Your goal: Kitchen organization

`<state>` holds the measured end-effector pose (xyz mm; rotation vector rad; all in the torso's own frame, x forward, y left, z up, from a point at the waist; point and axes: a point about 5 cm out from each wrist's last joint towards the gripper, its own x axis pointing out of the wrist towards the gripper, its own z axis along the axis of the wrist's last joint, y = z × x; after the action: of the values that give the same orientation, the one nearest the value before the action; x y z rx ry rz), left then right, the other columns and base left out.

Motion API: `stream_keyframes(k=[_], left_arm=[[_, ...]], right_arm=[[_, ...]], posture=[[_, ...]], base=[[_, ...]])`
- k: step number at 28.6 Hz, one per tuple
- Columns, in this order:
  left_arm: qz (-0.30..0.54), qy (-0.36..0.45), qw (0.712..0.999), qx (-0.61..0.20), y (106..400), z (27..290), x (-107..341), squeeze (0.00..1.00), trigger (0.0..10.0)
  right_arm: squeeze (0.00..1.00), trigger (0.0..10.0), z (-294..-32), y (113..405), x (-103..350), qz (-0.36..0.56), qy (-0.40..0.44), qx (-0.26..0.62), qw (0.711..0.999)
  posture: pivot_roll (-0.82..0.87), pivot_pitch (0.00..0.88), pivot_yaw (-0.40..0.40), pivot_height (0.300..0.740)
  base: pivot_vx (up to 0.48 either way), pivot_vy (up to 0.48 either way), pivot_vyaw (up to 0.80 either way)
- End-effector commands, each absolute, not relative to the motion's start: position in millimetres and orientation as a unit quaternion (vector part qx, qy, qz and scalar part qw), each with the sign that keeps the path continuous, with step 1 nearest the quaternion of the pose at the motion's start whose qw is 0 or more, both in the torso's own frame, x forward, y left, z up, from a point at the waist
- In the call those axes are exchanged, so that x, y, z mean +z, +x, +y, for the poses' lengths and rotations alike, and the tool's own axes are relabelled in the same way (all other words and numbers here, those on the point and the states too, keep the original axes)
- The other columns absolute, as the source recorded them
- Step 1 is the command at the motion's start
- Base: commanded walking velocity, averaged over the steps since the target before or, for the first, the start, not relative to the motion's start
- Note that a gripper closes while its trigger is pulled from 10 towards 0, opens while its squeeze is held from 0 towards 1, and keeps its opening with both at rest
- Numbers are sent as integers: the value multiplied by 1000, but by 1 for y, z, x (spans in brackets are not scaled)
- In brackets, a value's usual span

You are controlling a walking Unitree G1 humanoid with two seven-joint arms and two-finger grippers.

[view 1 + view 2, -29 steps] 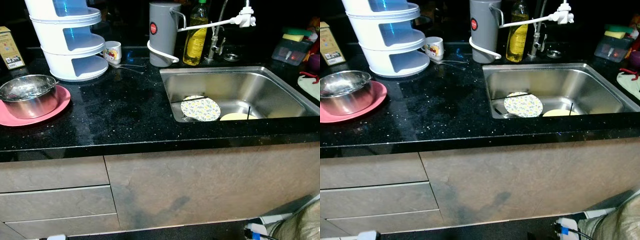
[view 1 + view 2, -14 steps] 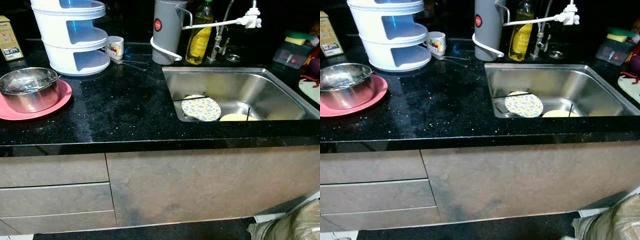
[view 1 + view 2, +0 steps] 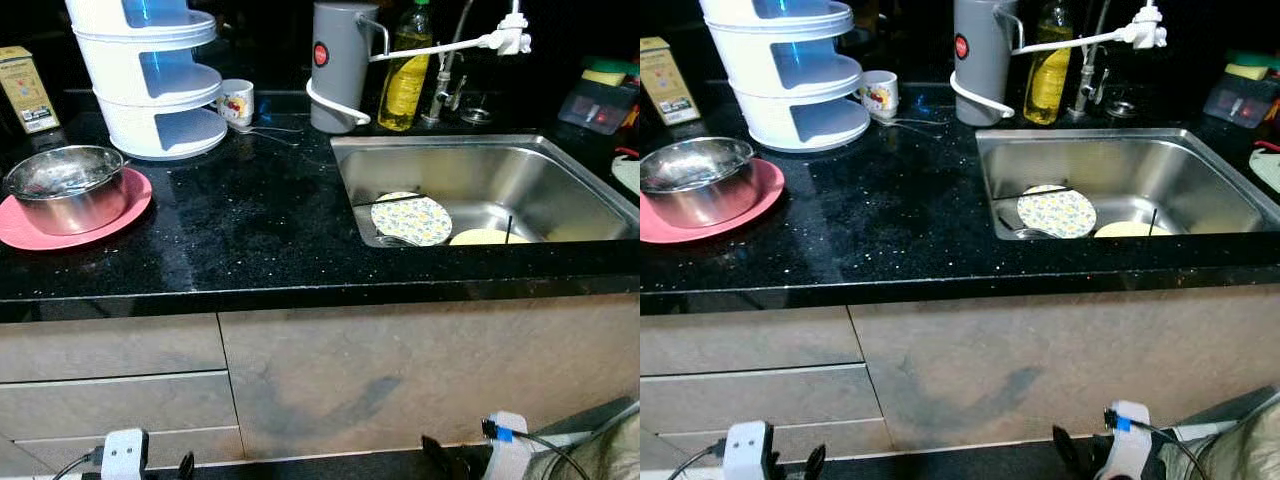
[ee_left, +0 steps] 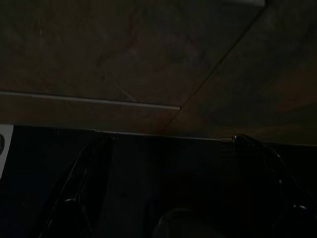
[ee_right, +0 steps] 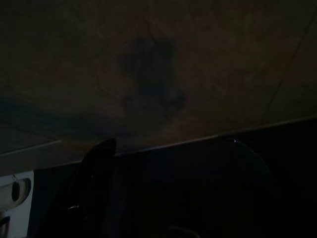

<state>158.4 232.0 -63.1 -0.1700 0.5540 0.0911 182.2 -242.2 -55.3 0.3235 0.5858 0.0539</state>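
Note:
A steel bowl sits on a pink plate at the counter's left. In the steel sink lie a patterned plate and a pale yellow plate. Both arms hang low in front of the cabinet. My left gripper is below the drawers, and my right gripper is below the sink cabinet. In the dark wrist views the left gripper and the right gripper show their fingers apart, holding nothing, pointing at the cabinet front.
A white tiered rack, a mug, a grey jug, an oil bottle and the tap line the back of the black counter. A box stands far left, containers far right.
The camera has shifted a little, and both wrists now show at the bottom edge. Nothing on the counter or in the sink has moved.

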Motion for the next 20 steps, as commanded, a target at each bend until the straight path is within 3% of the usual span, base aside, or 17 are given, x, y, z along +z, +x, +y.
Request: stream_keyframes(k=[1, 20], left_arm=[[287, -83, 952, 58, 160, 237, -64, 0, 10000], [299, -82, 948, 69, 180, 235, -62, 0, 10000]], right_arm=[[0, 10000, -237, 185, -57, 302, 157, 29, 940], [0, 10000, -236, 202, -53, 309, 154, 5, 939]], posture=[[54, 0, -50, 740], [52, 0, -44, 740]], base=[[0, 0, 0], [0, 0, 0]])
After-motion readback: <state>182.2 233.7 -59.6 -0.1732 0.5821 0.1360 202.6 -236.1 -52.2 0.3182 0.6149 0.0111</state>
